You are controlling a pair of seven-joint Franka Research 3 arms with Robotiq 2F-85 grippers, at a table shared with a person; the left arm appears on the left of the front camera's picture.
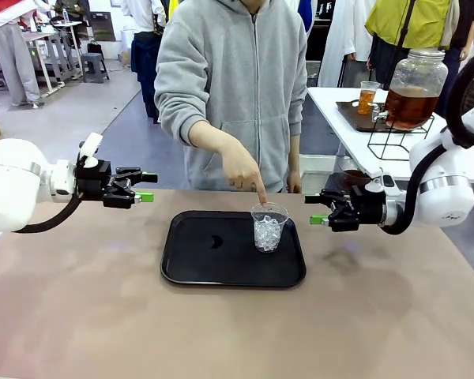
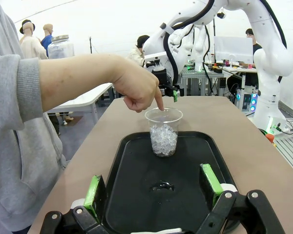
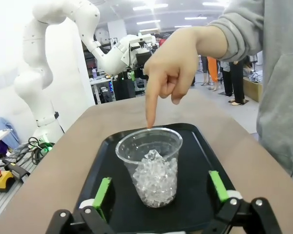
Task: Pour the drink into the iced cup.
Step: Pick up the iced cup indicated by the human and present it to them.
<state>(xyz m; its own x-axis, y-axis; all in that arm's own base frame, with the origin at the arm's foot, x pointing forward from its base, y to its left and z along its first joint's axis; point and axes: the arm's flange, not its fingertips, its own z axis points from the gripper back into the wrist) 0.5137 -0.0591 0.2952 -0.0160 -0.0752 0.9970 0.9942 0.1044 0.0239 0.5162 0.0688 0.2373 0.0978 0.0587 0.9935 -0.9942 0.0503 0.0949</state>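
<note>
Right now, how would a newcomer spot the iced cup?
On the brown table sits a black tray. The clear plastic cup stands at its right end, under the person's pointing finger. Unlike the amber-filled cup by the jar, it holds only ice.

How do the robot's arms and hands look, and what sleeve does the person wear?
The left arm and right arm are white and rounded, each with a silver ring and a black cable. The left hand and right hand are black, two-fingered, with green pads. The person's sleeve is grey with a ribbed cuff.

Black tray (image 1: 221, 268) on brown table (image 1: 79, 316)
</note>
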